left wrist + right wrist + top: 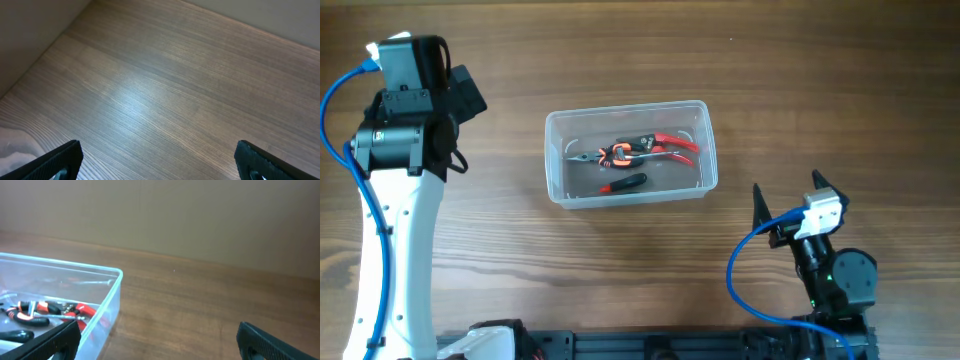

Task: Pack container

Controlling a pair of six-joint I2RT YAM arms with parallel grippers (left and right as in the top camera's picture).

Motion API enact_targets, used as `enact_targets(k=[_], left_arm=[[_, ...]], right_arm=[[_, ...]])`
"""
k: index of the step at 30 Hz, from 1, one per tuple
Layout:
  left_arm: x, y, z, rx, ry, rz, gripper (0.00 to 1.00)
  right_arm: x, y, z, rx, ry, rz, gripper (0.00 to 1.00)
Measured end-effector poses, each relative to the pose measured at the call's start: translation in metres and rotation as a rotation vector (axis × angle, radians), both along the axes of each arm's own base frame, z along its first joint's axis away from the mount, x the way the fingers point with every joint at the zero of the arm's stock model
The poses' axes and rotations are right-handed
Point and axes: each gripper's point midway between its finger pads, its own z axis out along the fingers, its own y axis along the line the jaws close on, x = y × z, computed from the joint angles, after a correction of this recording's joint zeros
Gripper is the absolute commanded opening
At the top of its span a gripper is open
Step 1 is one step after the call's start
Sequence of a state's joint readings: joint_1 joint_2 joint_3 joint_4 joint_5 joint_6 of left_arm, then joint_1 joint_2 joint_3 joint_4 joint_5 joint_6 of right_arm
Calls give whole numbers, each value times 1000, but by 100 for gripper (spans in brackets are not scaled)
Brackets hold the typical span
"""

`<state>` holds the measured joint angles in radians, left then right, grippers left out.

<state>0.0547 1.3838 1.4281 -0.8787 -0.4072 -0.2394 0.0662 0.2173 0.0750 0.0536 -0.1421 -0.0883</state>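
The clear plastic container [558,150] stands mid-table. Inside lie red-handled pliers [665,143], a small orange-and-black tool [616,155] and a black-and-red handled tool [624,182]. The container's corner [114,287] and the tools show at the left of the right wrist view. My left gripper [460,95] is open and empty at the far left, well away from the container; its wrist view shows only bare wood between its fingers [157,161]. My right gripper [790,205] is open and empty at the near right, just right of the container; its fingers [157,341] show in the right wrist view.
The wooden table [820,80] runs to a wall at the back in the right wrist view [200,220]. Blue cables [735,270] loop from each gripper's wrist along the arm.
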Motion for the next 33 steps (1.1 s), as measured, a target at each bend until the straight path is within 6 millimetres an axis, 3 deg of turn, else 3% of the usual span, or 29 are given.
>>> enact_targets(k=[6,33], left_arm=[[0,0,0,0,0,0,100],[0,0,0,0,0,0,100]], right_arm=[[-5,0,-42,-4,148,-1,100],[-5,0,-42,-4,147,-1,100]])
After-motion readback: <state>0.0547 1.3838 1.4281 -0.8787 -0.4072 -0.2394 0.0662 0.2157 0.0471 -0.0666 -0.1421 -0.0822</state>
